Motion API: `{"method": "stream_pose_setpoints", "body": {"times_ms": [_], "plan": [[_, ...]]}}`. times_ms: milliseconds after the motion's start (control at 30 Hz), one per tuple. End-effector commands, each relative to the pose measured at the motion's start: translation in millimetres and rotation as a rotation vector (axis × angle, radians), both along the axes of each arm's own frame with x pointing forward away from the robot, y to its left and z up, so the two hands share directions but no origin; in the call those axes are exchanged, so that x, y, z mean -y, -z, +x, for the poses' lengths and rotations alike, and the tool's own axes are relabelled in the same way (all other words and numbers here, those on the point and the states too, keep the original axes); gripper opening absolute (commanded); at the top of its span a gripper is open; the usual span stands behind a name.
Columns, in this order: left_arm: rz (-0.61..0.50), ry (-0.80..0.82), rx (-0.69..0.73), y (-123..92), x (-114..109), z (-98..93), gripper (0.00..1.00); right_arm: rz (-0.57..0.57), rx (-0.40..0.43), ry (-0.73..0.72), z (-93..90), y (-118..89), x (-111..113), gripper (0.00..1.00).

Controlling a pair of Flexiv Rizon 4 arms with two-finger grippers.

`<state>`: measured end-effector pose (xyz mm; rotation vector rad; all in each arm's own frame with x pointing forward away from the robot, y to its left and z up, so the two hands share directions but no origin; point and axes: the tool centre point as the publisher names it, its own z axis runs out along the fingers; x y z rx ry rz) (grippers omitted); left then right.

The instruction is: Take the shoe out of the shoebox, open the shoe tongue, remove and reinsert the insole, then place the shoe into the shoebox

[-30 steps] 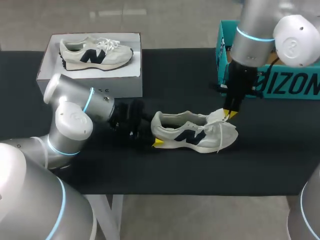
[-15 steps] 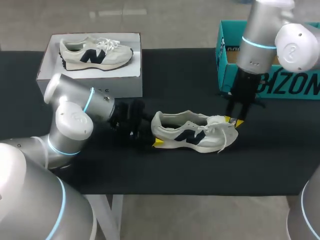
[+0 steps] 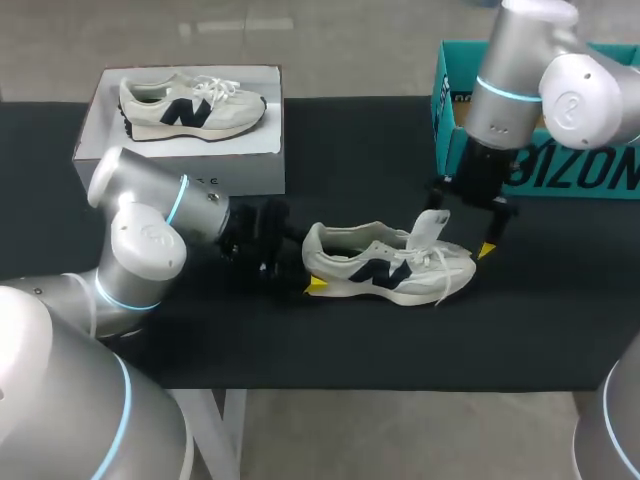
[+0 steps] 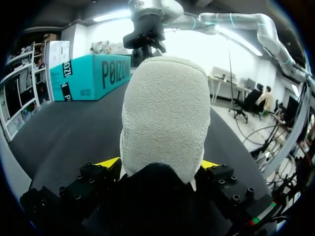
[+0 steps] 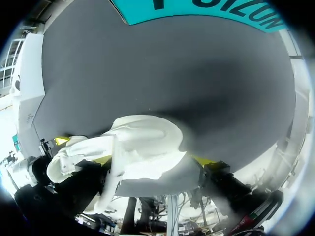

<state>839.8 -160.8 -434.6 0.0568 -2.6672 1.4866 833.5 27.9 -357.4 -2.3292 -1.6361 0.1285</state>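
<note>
Black table (image 3: 340, 150), shoe (image 3: 385, 265) flat mid-table, long axis L-R: heel at the left gripper (image 4: 157, 166), which clamps it from 2 sides, toe twd the right gripper (image 5: 132, 150). Right one hangs over the toe end, fingers spread wide, gripping nothing. Tongue (image 3: 431, 224) stands up just beside it, so the right arm looks nearest for the insole.
</note>
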Motion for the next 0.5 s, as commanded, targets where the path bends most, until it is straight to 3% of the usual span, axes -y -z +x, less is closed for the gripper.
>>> {"method": "stream_pose_setpoints", "body": {"times_ms": [33,167,500], "plan": [[0.001,0.001,-0.001,1,-1,0.3,0.0,-0.014,0.056,0.007,-7.6,-25,3,1.0],[0.001,0.001,-0.001,1,-1,0.3,0.0,-0.015,0.083,0.007,-7.7,-35,3,1.0],[0.001,0.001,-0.001,1,-1,0.3,0.0,0.05,0.089,-0.014,-4.4,-31,-15,1.0]]}}
